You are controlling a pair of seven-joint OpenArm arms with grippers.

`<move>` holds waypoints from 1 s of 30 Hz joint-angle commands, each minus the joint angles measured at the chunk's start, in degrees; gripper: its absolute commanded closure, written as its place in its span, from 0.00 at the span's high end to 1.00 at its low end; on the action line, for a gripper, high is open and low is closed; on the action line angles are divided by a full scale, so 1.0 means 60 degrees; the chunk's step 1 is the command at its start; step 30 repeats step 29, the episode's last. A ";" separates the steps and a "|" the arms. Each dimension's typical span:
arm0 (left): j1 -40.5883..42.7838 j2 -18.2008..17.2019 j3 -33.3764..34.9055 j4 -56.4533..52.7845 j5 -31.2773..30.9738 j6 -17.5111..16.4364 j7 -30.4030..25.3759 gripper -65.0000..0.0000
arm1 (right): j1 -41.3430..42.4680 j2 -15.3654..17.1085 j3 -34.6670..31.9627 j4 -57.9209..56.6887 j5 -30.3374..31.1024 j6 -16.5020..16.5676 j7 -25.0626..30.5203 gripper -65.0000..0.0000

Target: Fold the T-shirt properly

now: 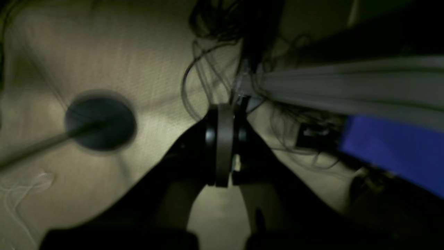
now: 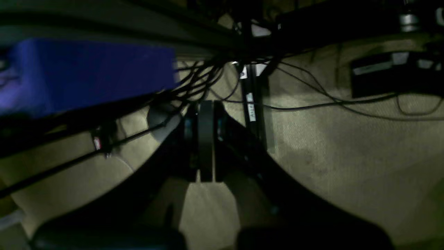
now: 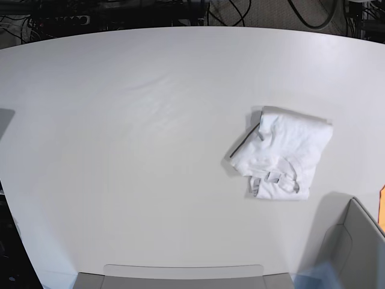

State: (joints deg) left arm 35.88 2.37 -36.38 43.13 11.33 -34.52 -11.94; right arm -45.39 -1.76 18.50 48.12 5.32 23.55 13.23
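- far left of the scene: the white tabletop (image 3: 120, 150) lies bare in the base view; neither of my arms reaches over it.
- my right gripper (image 2: 206, 140), seen only by its own wrist camera, has its jaws pressed together on nothing; it hangs off the table, over beige carpet (image 2: 347, 156) strewn with black cables (image 2: 312, 104), a blue block (image 2: 86, 73) to its left.
- my left gripper (image 1: 225, 146) is likewise closed and empty, pointing at carpet, with a dark round base (image 1: 100, 119) on the left of its view and a tangle of wires beyond.
- right of centre on the table: the t-shirt (image 3: 281, 153) sits as a compact, somewhat rumpled bundle, its collar (image 3: 277, 177) on the near side, well apart from both grippers.
- near right corner: the edge of a grey bin (image 3: 355, 241) shows beside the table.
- my read: the shirt looks folded down to a small packet, so either the folding is finished and i am parked, or a last tidy remains. if so, the next move calls for bringing an arm back over the table, opening its jaws, and squaring the loose near edge.
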 commanded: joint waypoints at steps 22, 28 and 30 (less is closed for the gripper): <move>-0.3848 -0.2000 -0.2017 -0.7123 0.4595 0.6787 -0.0156 0.00 | 0.5652 0.2367 -0.0248 -0.7529 -0.4250 -0.7185 0.0219 0.00; -0.3848 -0.1751 -0.2032 -0.7123 0.4580 0.6787 -0.0156 0.00 | 0.5857 0.2220 -0.0278 -0.7529 -0.4308 -0.7405 0.0190 0.00; -0.3848 -0.1736 -0.2032 -0.7123 0.4580 0.6787 -0.0156 0.00 | 0.5872 0.2191 -0.0278 -0.7543 -0.4308 -0.7405 0.0175 0.00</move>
